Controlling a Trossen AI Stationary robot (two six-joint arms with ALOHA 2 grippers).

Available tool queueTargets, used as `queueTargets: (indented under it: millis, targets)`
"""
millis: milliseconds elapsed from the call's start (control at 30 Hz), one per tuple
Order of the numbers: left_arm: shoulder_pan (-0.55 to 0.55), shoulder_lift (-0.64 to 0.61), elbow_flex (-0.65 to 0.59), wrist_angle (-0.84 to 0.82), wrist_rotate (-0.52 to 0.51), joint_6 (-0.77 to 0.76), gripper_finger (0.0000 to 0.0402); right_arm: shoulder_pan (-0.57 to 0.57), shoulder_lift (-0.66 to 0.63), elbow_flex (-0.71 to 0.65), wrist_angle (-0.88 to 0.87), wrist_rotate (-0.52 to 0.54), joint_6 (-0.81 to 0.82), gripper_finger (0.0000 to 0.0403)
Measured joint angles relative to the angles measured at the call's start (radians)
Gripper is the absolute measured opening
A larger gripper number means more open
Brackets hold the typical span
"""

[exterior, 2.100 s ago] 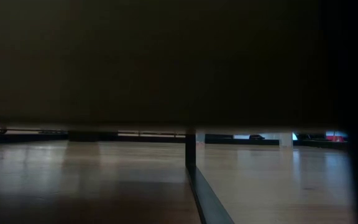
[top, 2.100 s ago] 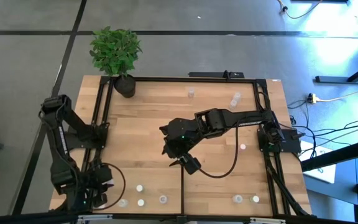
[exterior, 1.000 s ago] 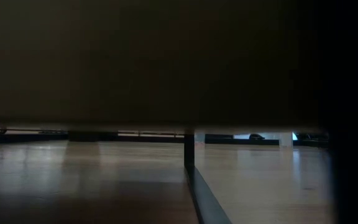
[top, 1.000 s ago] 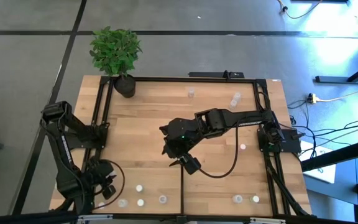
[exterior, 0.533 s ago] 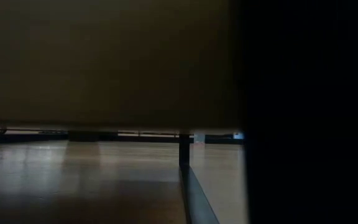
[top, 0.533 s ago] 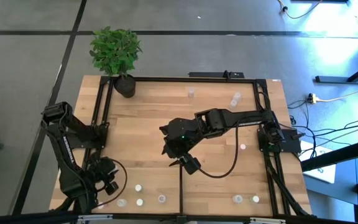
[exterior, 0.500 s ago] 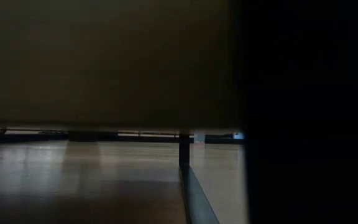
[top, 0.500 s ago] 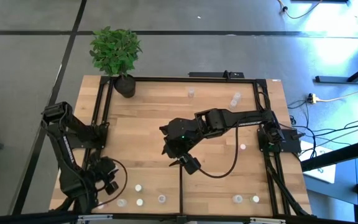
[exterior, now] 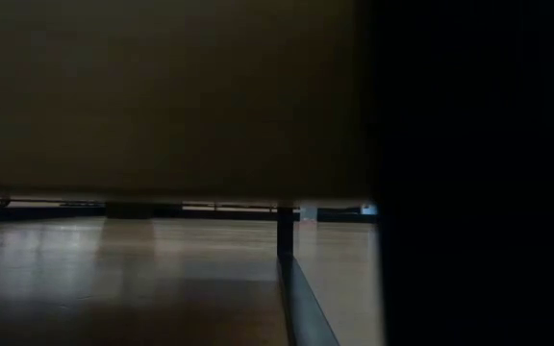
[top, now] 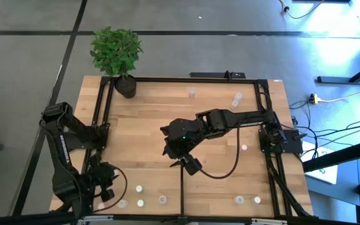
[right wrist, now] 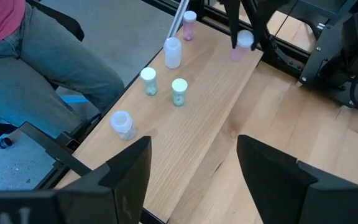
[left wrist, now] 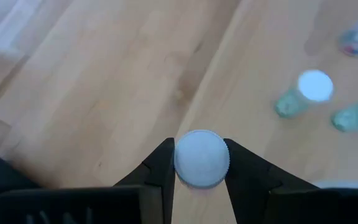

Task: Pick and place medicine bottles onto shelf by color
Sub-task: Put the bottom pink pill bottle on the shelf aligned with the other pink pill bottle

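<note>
A: Where is the small pink, white-capped medicine bottle [left wrist: 201,158] held?

B: Upright, clamped in the left gripper [top: 105,189] above the light-wood, black-railed shelf [top: 149,150], beside the standing row.

A: The right gripper [top: 189,165]?

B: Spread empty, well apart.

Most of the low view is blocked by a dark mass [exterior: 469,173] close to the lens, but a bottle shows faintly in the distance. In the left wrist view the left end effector [left wrist: 201,163] pinches a white cap [left wrist: 201,158] that hides the bottle body beneath; another bottle [left wrist: 357,116] is cut by the frame edge. In the high view the bottles [top: 140,189] are too small to tell colours. The person [right wrist: 23,56] in the right wrist view is cut off, only legs and a red hem showing.
</note>
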Motion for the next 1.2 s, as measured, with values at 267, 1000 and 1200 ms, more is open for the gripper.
queueTargets:
  millis: [267, 1000, 1200]
  targets:
    - [-0.091, 0.0, 0.0, 0.099, -0.065, 0.084, 0.0101, 0.0, 0.0, 0.0, 0.0, 0.0, 0.0, 0.0239]
    - [-0.099, -0.006, 0.0, 0.118, -0.195, 0.431, 0.0101, 0.0, 0.0, 0.0, 0.0, 0.0, 0.0, 0.0239]
    - [-0.099, -0.079, -0.058, 0.121, -0.248, 0.43, 0.0101, 0.0, 0.0, 0.0, 0.0, 0.0, 0.0, 0.0239]
